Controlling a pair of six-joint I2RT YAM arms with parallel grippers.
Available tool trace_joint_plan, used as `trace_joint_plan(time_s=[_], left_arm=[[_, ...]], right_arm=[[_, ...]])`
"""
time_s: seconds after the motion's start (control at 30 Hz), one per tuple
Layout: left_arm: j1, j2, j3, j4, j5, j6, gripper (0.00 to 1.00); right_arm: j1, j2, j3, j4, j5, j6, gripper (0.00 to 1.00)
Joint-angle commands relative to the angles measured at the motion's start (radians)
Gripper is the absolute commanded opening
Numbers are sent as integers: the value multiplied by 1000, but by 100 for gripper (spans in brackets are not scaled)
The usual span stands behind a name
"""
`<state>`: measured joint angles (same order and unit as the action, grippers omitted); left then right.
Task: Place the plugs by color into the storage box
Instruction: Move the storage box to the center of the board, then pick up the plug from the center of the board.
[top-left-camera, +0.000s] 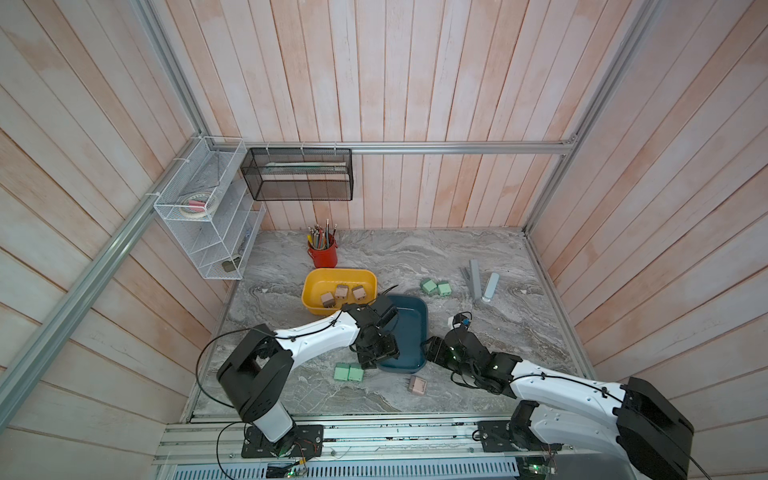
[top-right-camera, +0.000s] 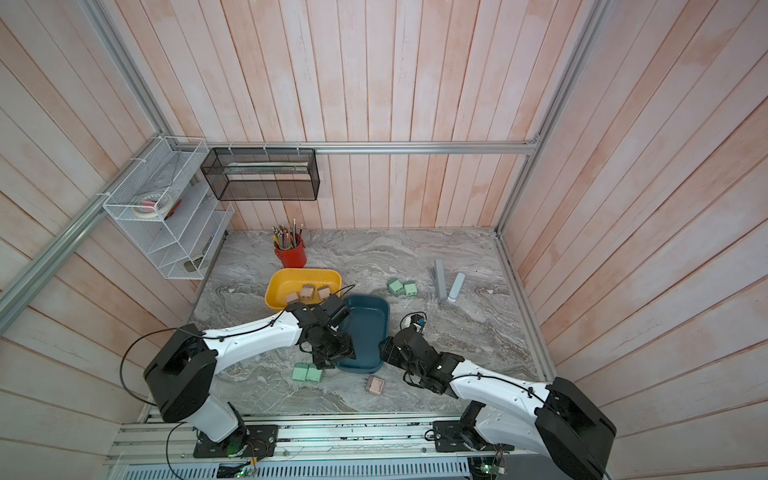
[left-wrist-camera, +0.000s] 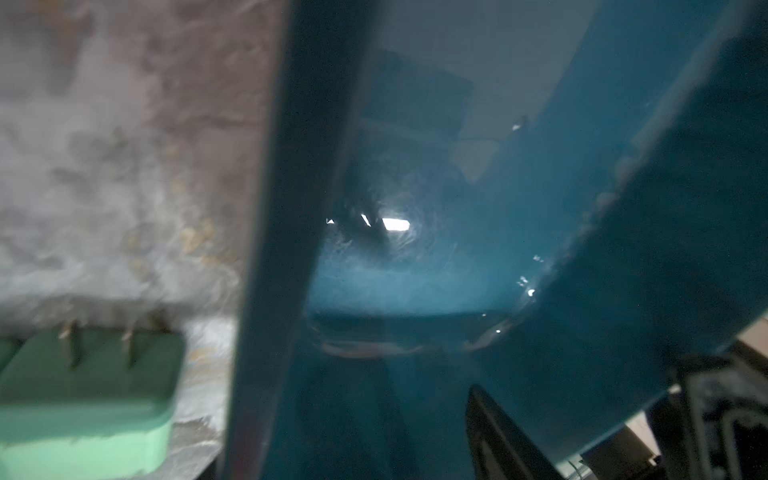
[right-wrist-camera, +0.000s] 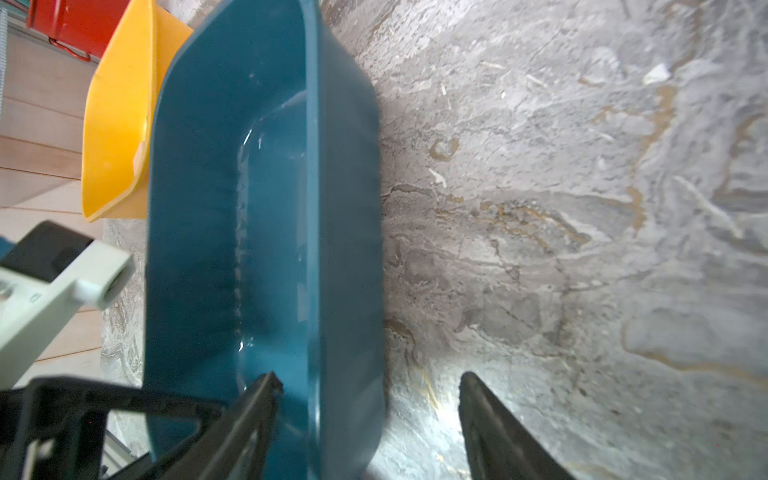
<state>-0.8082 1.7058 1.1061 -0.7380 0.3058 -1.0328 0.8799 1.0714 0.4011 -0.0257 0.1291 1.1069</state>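
Three pinkish-tan plugs (top-left-camera: 341, 292) lie in the yellow storage box (top-left-camera: 309, 286). The blue storage box (top-left-camera: 411, 328) beside it holds nothing. Two mint green plugs (top-left-camera: 435, 287) lie behind it, and two more (top-left-camera: 348, 372) (left-wrist-camera: 83, 395) lie at its near left corner. One tan plug (top-left-camera: 417, 385) (top-right-camera: 374, 385) rests on the table in front. My left gripper (top-left-camera: 380, 357) (left-wrist-camera: 345, 415) is open astride the blue box's near left wall, one finger (left-wrist-camera: 498, 436) inside. My right gripper (top-left-camera: 430, 347) (right-wrist-camera: 368, 382) is open astride the near right wall (right-wrist-camera: 332, 249).
A red pencil cup (top-left-camera: 323, 253) stands behind the yellow box. Two grey sticks (top-left-camera: 474, 278) stand at the right rear. A white wire rack (top-left-camera: 208, 216) and a black mesh basket (top-left-camera: 299, 174) hang on the back left walls.
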Motion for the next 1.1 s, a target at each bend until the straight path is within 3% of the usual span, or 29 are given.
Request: trace_joint_plan(time_s=[0.0, 0.2, 0.37, 0.7, 0.9, 1.07], left_arm=[[-1, 96, 135, 58, 14, 64, 69], [5, 246, 350, 6, 12, 99, 69], [7, 219, 415, -99, -39, 117, 73], [41, -155, 157, -174, -121, 53, 84], [63, -385, -41, -200, -140, -20, 85], [66, -512, -152, -217, -146, -76, 85]], right_arm=[[-10, -75, -22, -89, 13, 8, 72], [-6, -235, -89, -172, -4, 53, 72], [44, -306, -105, -210, -4, 82, 71], [181, -178, -111, -98, -38, 144, 70], [271, -58, -118, 21, -37, 203, 70], [284, 37, -120, 141, -40, 226, 70]])
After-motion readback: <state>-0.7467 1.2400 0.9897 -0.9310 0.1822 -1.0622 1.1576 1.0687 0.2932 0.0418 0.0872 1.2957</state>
